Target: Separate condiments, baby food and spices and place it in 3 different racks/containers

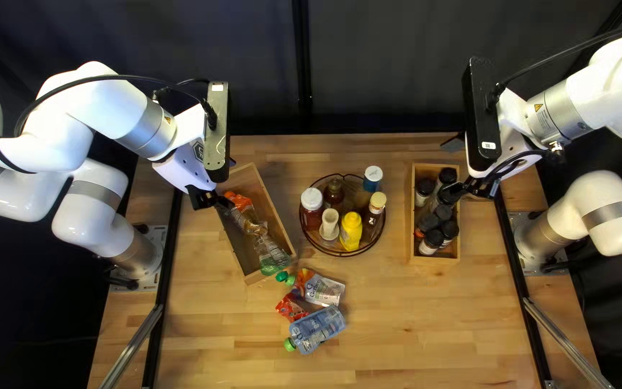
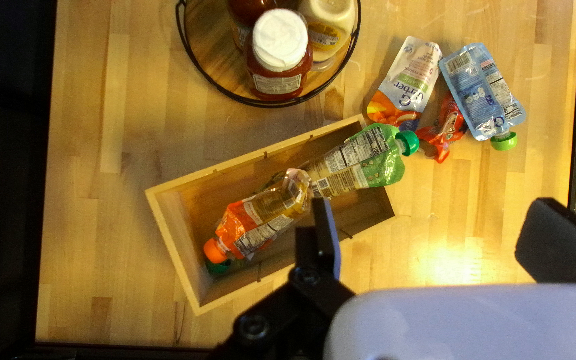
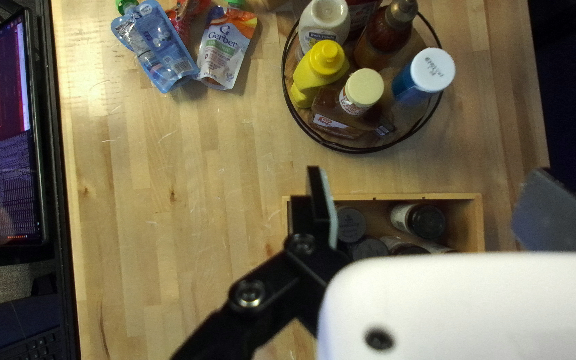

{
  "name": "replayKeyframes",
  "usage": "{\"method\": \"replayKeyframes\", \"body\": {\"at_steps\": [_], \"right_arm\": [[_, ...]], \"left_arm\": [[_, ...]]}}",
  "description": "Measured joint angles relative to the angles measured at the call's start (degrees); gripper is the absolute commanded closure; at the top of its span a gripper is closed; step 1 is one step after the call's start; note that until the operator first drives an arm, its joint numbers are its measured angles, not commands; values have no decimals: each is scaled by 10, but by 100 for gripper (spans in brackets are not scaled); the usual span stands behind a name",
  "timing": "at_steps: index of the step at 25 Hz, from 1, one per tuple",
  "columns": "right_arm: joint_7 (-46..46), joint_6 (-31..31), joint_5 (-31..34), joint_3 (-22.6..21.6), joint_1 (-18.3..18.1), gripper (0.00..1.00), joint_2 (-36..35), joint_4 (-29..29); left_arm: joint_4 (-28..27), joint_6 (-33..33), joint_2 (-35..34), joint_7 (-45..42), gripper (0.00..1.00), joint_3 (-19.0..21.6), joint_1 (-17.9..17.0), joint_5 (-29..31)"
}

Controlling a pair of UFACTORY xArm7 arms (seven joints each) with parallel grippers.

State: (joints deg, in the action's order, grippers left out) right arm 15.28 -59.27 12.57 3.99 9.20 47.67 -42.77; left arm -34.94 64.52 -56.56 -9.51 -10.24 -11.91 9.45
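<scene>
Bin L (image 2: 176, 247): pouches (image 2: 256, 223) | rack (image 2: 215, 47): condmts (image 1: 351, 230) | bin R (image 1: 434, 260): spices (image 1: 431, 240) | L/R fingers (image 1: 199, 198) – wide, empty

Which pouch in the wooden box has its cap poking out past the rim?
The green pouch: its green cap juts over the end of the box nearest the loose pouches. The orange cap and the other green cap lie inside the walls.

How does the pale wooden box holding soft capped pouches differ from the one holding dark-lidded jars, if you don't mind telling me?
The pouch box lies aslant to the table's edges; the jar box sits square to them. The pouch box holds pouches, one poking over its rim, while the jar box holds jars. Both are open-topped, rectangular and pale wood.
</scene>
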Motion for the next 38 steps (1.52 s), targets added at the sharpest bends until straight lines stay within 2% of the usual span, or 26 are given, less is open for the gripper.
{"method": "replayKeyframes", "body": {"at_steps": [4, 7, 15, 24, 30, 38], "right_arm": [[0, 0, 0, 0, 0, 0, 0, 0], [0, 0, 0, 0, 0, 0, 0, 0], [0, 0, 0, 0, 0, 0, 0, 0], [0, 0, 0, 0, 0, 0, 0, 0], [0, 0, 0, 0, 0, 0, 0, 0], [0, 0, 0, 0, 0, 0, 0, 0]], "left_arm": [[8, -34, 19, -3, 0, -7, -2, -2], [-3, -64, 76, -5, 0, -14, -14, -12], [-81, -86, 258, 11, 0, -23, -92, -87], [-121, -128, 421, 39, 0, -1, -165, -160], [-182, -150, 544, -52, 0, 42, -202, -125], [-220, -152, 623, -244, 0, 69, -250, -11]]}}
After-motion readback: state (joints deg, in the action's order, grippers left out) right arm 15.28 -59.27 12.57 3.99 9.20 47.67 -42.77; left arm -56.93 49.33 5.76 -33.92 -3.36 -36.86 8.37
